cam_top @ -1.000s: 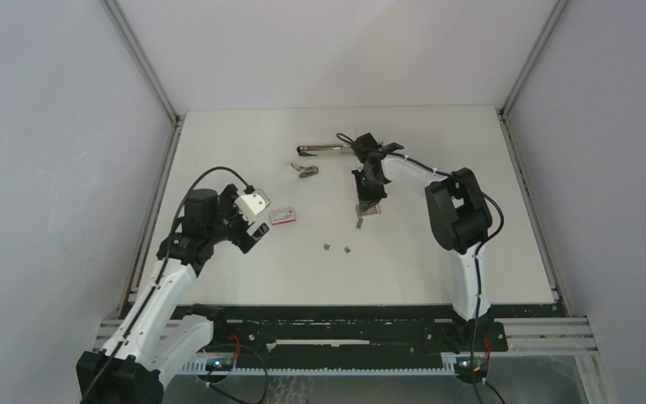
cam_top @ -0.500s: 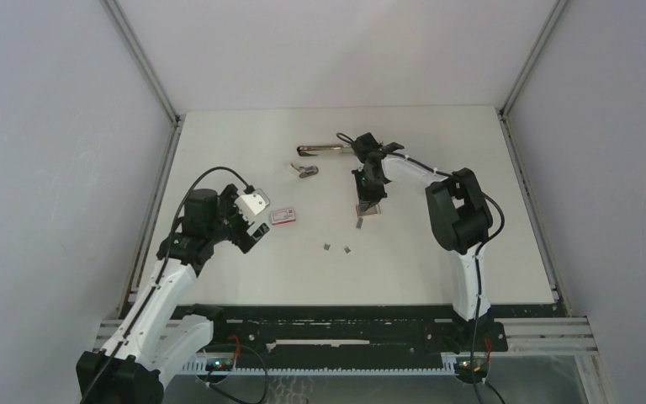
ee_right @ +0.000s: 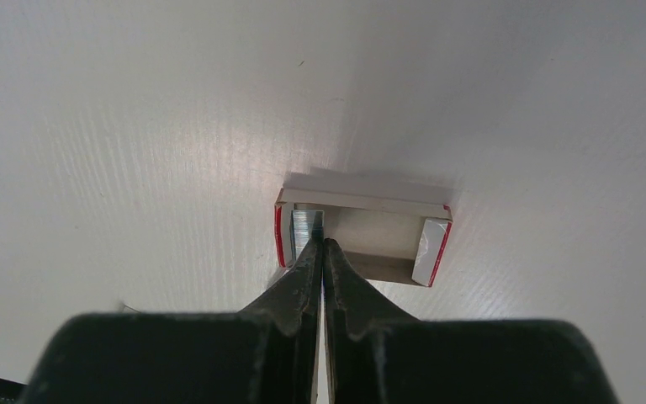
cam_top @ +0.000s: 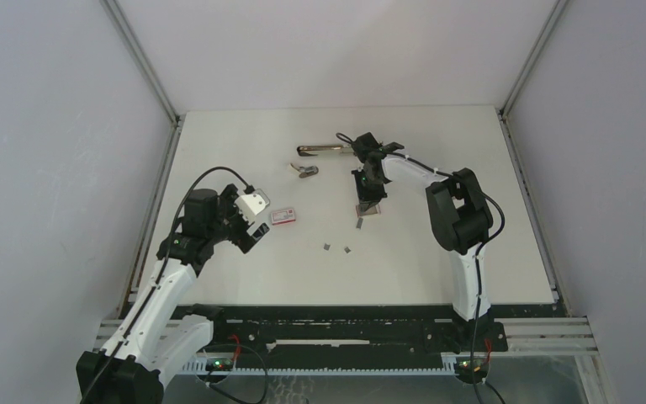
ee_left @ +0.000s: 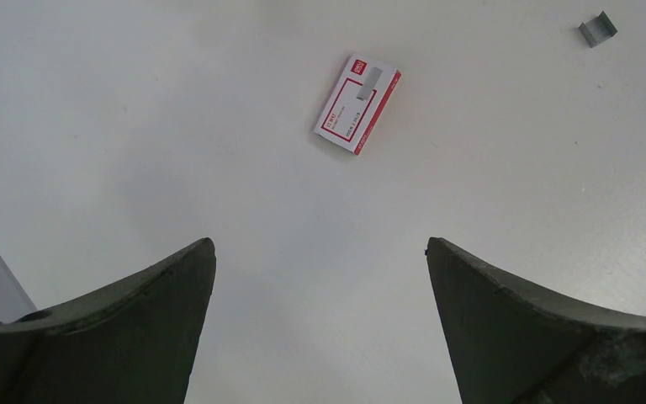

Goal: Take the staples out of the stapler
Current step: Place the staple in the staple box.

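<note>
– Red-edged cardboard sits in the middle of the right wrist view: an open box (ee_right: 370,237) seen from close, with a strip of staples (ee_right: 306,224) lying in its left end. From overhead that box is only a speck under the arm.

– What does the overhead view add?

– The whole table (cam_top: 235,143). The stapler (cam_top: 320,150) lies at the far side, well apart from the left gripper. A small grey metal piece (cam_top: 306,171) sits just on the near side of it, too small to name. Three loose grey strips (cam_top: 326,247) lie scattered on the bare top between the two arms, one of them just beside the open box.

– And the left wrist view?

– A closed box (ee_left: 357,103), red and white, flat on the table ahead of the fingers. One grey strip shows in the top right corner.

– How do the jaws stand?

– The left gripper (ee_left: 318,248) has its jaws spread wide, with nothing between them and nothing touched. It hangs above the table just short of the closed box.

– The right one?

– The right gripper (ee_right: 321,244) has its jaws pressed together with no gap. Its tips reach over the near wall of the open box, right at the end of the staple strip. Whether they pinch or even touch the strip, I cannot tell.

– Is anything in the way?

– Only the box wall around those tips. The right arm's own wrist covers part of the open box from above.
</note>
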`<act>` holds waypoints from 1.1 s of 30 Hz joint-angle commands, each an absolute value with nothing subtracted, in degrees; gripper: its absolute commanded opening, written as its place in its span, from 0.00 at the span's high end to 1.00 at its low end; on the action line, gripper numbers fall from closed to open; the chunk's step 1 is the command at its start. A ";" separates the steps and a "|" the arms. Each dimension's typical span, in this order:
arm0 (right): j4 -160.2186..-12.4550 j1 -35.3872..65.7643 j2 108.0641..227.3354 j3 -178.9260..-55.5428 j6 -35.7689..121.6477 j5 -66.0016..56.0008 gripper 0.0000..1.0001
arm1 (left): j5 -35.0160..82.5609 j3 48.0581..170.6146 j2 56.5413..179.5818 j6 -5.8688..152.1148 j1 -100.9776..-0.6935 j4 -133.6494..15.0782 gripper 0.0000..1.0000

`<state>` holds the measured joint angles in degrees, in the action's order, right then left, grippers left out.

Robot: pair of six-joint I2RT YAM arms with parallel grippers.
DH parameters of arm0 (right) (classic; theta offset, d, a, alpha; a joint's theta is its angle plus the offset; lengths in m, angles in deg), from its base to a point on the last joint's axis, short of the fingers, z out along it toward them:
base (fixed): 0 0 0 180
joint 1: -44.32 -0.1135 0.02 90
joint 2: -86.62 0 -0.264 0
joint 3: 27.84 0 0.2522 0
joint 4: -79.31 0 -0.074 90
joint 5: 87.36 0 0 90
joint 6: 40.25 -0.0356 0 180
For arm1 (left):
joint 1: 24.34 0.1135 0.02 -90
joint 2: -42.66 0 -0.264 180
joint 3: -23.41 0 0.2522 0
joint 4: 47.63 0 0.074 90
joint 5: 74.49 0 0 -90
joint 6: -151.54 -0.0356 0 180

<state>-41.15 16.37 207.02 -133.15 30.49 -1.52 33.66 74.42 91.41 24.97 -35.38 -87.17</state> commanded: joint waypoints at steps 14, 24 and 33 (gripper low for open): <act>-40.79 16.35 206.06 -133.80 31.60 -1.94 1.00 | 33.70 73.47 91.00 24.88 -35.03 -85.41 0.00; -40.78 16.42 206.68 -133.80 31.64 -1.67 1.00 | 33.70 73.47 91.04 24.82 -34.93 -85.43 0.00; -40.75 16.54 207.20 -133.89 31.65 -1.84 1.00 | 33.70 73.47 91.01 24.86 -34.96 -85.38 0.00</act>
